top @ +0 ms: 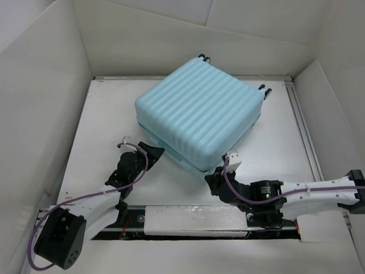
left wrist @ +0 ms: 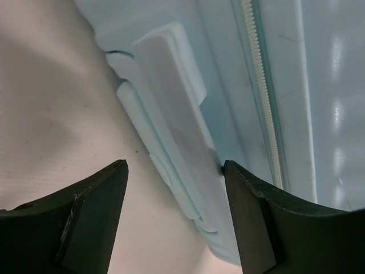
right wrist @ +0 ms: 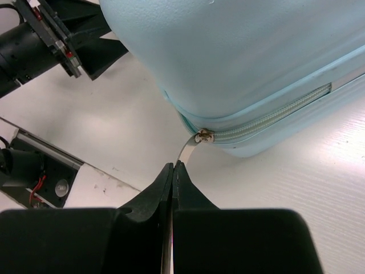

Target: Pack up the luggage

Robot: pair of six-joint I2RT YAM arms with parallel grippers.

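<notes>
The luggage [top: 199,111], a pale aqua ribbed hard-shell suitcase, lies closed on the white table with black caster wheels [top: 264,89] at its far side. My right gripper [right wrist: 173,165] is shut on the metal zipper pull [right wrist: 190,147], which hangs from the slider [right wrist: 203,136] at the case's near corner. My left gripper [left wrist: 175,171] stands open at the case's left side, its fingers [left wrist: 97,197] either side of the flat grey-white handle [left wrist: 171,108]; the right finger touches the shell and nothing is held. In the top view that gripper [top: 149,153] sits against the case's left edge.
White walls box in the table on three sides. A metal rail [top: 302,131] runs along the right edge. The arms' mounting plate [top: 194,220] lies at the near edge. The left arm's black wrist [right wrist: 34,43] shows at the upper left of the right wrist view.
</notes>
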